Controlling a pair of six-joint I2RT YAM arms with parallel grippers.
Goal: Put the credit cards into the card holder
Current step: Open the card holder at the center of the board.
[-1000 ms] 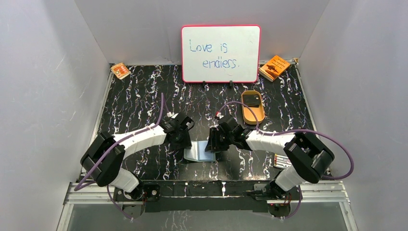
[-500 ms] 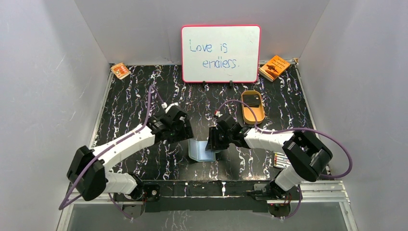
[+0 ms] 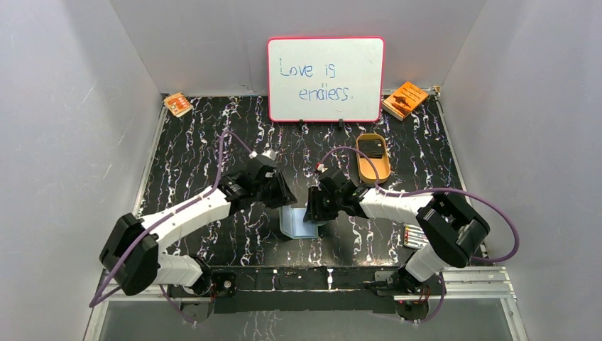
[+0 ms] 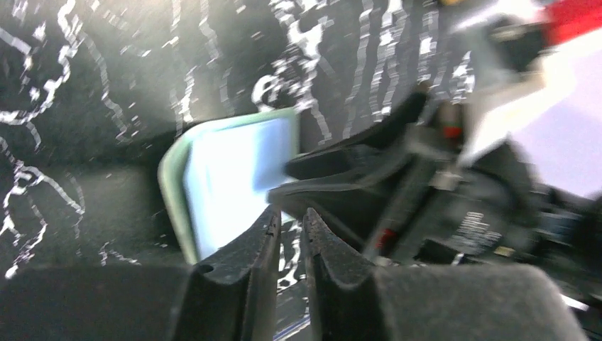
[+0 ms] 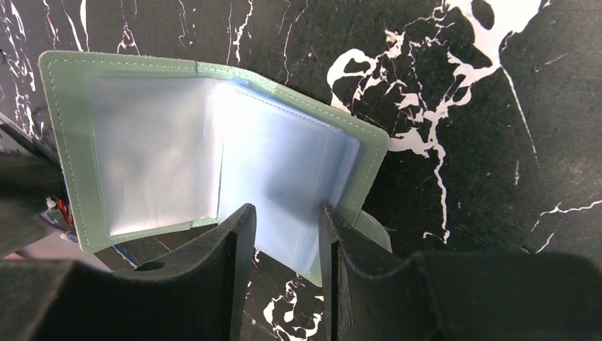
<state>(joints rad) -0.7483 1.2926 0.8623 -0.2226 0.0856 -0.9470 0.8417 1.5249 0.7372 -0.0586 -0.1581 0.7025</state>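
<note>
My right gripper [image 5: 284, 220] pins the opened card holder [image 5: 163, 156]; my left gripper [image 4: 287, 231], just withdrawn, is nearly closed, empty. Cards [image 3: 370, 148] wait in the tray [image 3: 372, 172].

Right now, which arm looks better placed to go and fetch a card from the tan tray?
Probably the left. The right tool is busy with the open grey-green card holder, while the left tool looks nearly closed and empty. The dark card lies in the tan oval tray, though, nearer the right arm.

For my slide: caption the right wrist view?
Right gripper holding an open card holder above the marbled table.
</note>
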